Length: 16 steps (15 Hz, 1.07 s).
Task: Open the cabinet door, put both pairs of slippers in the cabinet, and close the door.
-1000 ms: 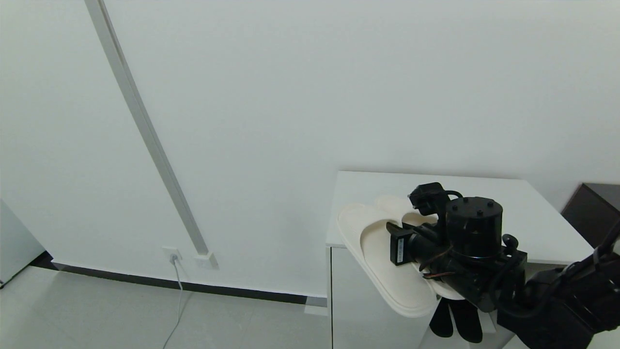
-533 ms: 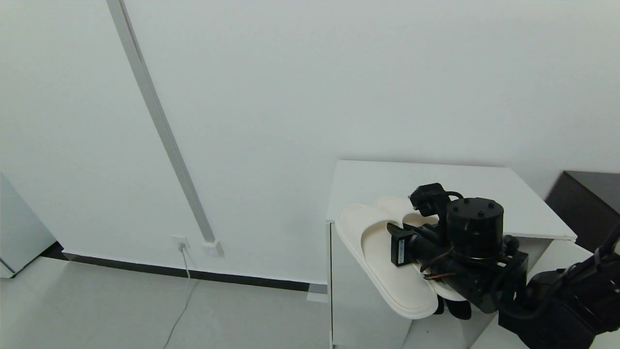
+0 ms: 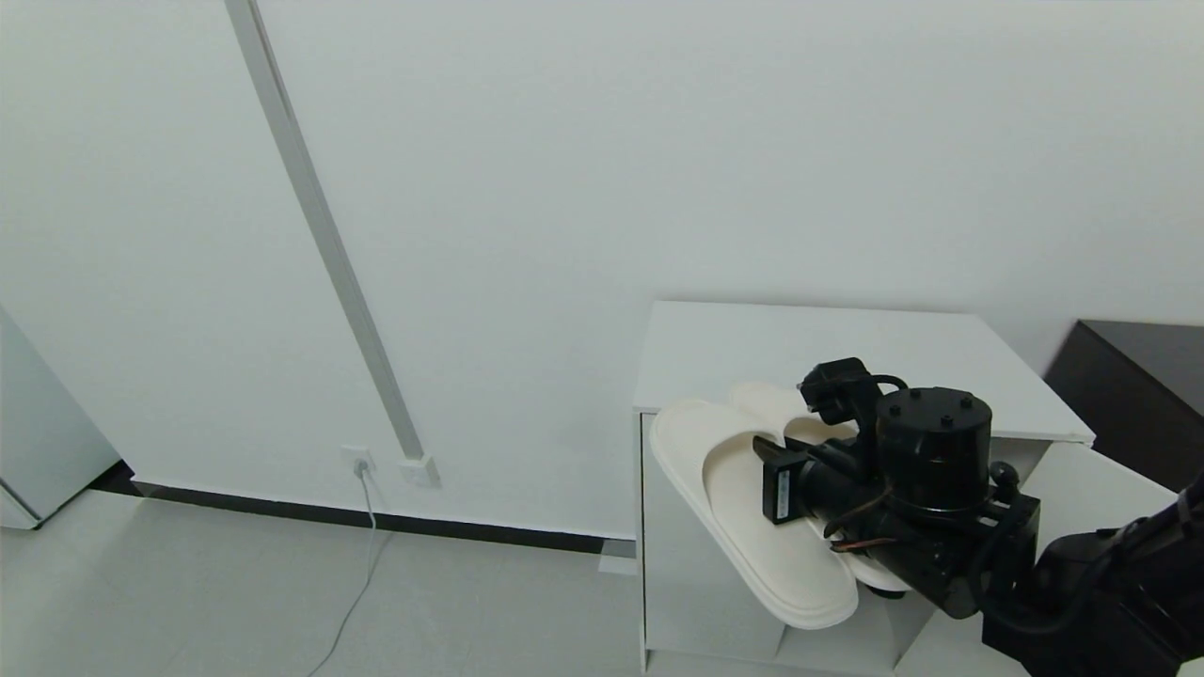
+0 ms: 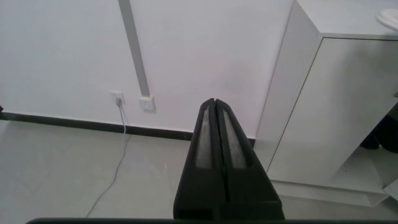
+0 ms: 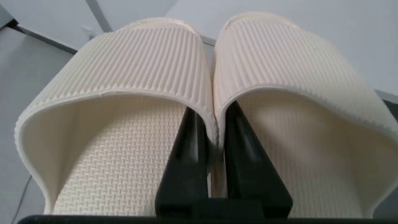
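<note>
The right wrist view gives us what the head view hides: the right gripper [image 5: 210, 121] has its fingers drawn narrow, pinching the inner edges of the pair of cream slippers [image 5: 124, 81] together, ribbed straps upward. From the head view we see where the pair is, held in the air with the toes pointing away from us, in front of the white cabinet [image 3: 809, 343] and just below its top. The arm's wrist covers part of the pair there. The left wrist view shows the left gripper [image 4: 214, 109] with its fingers pressed flat together and nothing between them, low and off to the cabinet's left side.

The cabinet stands against a white wall [image 3: 658, 141] on a pale grey floor [image 3: 188, 583], and its front is open under the top.

A grey cable duct [image 3: 320, 226] runs down the wall to a socket [image 3: 357, 461], from which a cable [image 3: 353, 583] trails over the floor. A dark piece of furniture [image 3: 1138, 376] stands to the cabinet's right.
</note>
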Available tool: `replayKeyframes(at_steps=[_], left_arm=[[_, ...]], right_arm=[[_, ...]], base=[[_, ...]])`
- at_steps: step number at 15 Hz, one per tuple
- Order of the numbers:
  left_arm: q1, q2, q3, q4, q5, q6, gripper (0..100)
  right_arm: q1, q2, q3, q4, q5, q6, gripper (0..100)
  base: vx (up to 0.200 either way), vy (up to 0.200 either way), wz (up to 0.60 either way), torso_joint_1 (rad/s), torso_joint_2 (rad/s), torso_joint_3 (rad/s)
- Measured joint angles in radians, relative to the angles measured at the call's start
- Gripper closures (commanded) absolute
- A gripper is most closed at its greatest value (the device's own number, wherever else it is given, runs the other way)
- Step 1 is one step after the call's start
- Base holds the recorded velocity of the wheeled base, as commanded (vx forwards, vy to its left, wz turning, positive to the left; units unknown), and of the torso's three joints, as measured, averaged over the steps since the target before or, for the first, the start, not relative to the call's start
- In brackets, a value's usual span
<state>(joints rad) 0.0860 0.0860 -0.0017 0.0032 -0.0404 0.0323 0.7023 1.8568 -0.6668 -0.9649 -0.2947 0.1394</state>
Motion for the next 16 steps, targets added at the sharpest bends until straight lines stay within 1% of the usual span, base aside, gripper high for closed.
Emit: replayKeyframes(at_steps=[5,16], left_arm=[[0.0,0.0,0.0,0.0,0.001,0.0,100],[0.001,0.0,0.0,0.0,0.0,0.0,100]], right_arm=[[0.005,-0.005,0.006,0.0,0.0,0.0,100],[0.011,-0.007,0.007,0.0,0.0,0.001,100]], base=[[0.0,0.0,0.0,0.0,0.0,0.0],[0.0,-0.2,0.0,0.002,0.0,0.003]])
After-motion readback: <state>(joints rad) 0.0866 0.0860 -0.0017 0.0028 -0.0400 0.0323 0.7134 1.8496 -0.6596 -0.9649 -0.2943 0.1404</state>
